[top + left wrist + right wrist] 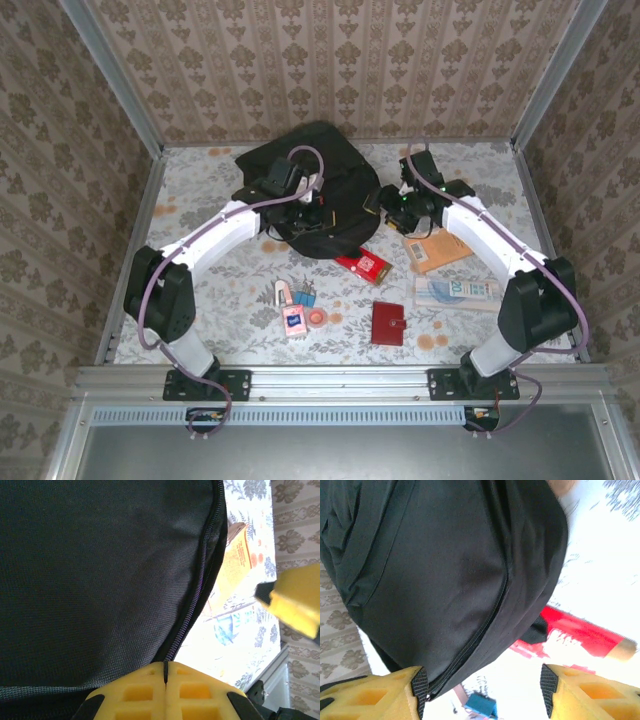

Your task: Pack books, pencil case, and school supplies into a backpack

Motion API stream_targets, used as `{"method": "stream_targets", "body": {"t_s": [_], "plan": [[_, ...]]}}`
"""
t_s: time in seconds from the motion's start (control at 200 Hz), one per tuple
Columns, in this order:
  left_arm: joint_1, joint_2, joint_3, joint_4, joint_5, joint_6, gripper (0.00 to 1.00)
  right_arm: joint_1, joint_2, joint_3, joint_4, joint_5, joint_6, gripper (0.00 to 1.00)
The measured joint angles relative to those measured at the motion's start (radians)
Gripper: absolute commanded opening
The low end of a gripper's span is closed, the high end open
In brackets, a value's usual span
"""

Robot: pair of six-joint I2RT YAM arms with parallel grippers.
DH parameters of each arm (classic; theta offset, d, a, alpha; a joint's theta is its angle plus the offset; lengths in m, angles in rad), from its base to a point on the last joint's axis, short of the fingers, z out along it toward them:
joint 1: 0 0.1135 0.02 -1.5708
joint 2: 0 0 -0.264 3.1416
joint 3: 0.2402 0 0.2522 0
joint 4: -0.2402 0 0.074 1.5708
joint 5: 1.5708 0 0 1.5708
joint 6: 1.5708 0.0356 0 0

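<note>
Left tool (165,672): sits shut right at the zip of the backpack (100,580), far back on the counter (190,190), probably steadying it; right tool (482,680): hangs open beside its edge, holding nothing.

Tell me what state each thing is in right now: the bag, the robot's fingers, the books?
backpack: lying on the table, visible zip shut.
left fingers: shut, at the zip.
right fingers: open, at the backpack's edge.
orange book: closed, flat on the table, unpacked.
small supplies: loose on the table, unpacked.
</note>
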Motion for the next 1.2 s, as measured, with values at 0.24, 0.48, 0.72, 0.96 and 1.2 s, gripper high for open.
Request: {"method": "stream_targets", "body": {"t_s": [0.24,0.48,0.72,0.96,1.2], "plan": [[0.001,-0.008,-0.045,0.038,0.009,-0.011,0.00,0.091,0.090,-0.005,0.101,-0.047,0.124,0.57],[0.011,-0.048,-0.095,0.042,0.008,-0.011,0.00,0.108,0.153,-0.005,0.136,-0.052,0.155,0.37],[0.029,-0.063,-0.106,0.047,0.008,-0.011,0.00,0.108,0.153,-0.035,0.162,-0.051,0.164,0.40],[0.029,-0.068,-0.108,0.045,0.008,-0.011,0.00,0.108,0.153,-0.044,0.165,-0.038,0.162,0.58],[0.028,-0.068,-0.108,0.045,0.008,-0.011,0.00,0.108,0.153,-0.050,0.167,-0.029,0.176,0.41]]}}
